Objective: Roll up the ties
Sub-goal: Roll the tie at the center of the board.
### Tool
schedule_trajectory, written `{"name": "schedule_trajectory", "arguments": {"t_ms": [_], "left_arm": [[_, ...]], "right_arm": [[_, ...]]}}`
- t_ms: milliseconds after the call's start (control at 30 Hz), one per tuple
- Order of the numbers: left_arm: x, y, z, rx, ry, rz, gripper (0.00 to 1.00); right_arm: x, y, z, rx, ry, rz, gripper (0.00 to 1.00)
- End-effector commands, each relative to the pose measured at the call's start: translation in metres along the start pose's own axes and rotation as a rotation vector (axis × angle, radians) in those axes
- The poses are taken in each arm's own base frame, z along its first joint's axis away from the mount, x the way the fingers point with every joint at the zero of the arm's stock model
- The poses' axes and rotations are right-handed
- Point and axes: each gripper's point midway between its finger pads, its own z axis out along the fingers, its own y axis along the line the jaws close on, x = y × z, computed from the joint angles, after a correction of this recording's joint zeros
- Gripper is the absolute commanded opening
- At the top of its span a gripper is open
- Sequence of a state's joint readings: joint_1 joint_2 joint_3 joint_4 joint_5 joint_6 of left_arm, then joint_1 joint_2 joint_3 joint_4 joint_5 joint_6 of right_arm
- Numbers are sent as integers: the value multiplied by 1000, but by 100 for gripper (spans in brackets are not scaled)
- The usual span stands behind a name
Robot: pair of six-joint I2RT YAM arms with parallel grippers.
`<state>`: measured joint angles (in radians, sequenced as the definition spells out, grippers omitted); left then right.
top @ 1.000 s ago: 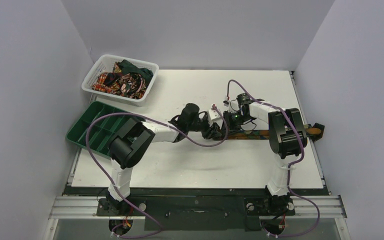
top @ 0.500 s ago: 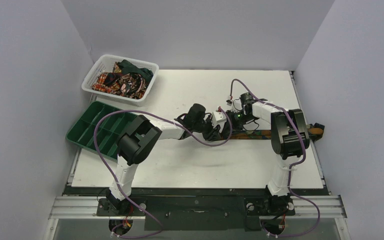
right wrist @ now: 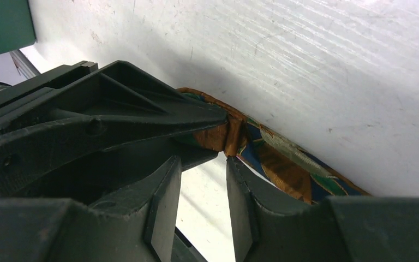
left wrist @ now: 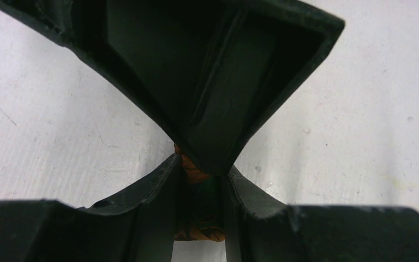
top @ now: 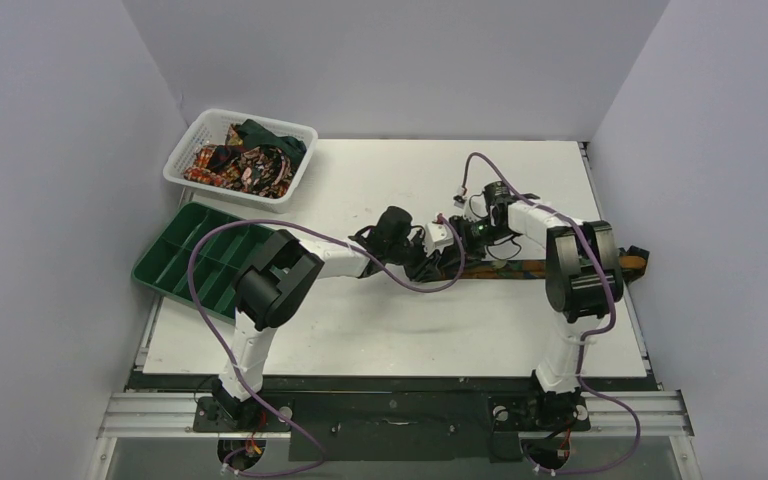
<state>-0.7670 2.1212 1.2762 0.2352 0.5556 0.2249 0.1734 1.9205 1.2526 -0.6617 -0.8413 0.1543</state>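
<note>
Mid-table, the left gripper point(left wrist: 199, 176) clamps the tie point(right wrist: 283, 164) at its fold, the right gripper point(right wrist: 204, 161) narrowly parted alongside.

Left gripper point(left wrist: 199, 174) and right gripper point(right wrist: 203, 164) crowd the tie point(right wrist: 283, 164) end; surrounding table point(top: 380, 320) gives room.
</note>
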Motion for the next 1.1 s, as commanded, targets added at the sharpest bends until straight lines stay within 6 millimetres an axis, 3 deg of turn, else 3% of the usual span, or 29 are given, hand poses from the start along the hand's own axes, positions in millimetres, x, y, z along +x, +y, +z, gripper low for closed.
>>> {"name": "schedule_trajectory", "arguments": {"t_ms": [0,267,367,400,433,467,500,533,567,600,800,1067], "left_arm": [[14,-5,2,23,49,-4,28],[13,-6,3,28,38,-12,29],[11,-6,-3,24,6,-21,39],[-6,-4,-9,12,-48,-5,46],[0,-4,-14,10,-52,-18,51],[-20,2,-22,-10,-123,1,58],[-15,-2,-27,-3,-125,-10,60],[-28,1,-36,-17,-166,0,64],[-21,-2,-40,-19,-163,-10,65],[-30,1,-46,-39,-190,7,68],[-13,-1,-49,-61,-186,7,66],[-35,2,-27,-24,-244,54,53]], "right_arm": [[-1,6,17,-30,38,3,33],[2,-32,36,96,70,25,32],[8,-48,38,163,96,22,19],[10,-54,38,191,101,20,16],[11,-57,38,206,107,11,9],[13,-62,37,231,113,8,6],[14,-65,36,241,118,1,1],[16,-69,35,260,125,2,0],[16,-71,34,268,128,-4,0],[17,-74,33,284,134,-3,0],[19,-80,31,305,142,3,0],[17,-86,30,333,144,13,0]]}}
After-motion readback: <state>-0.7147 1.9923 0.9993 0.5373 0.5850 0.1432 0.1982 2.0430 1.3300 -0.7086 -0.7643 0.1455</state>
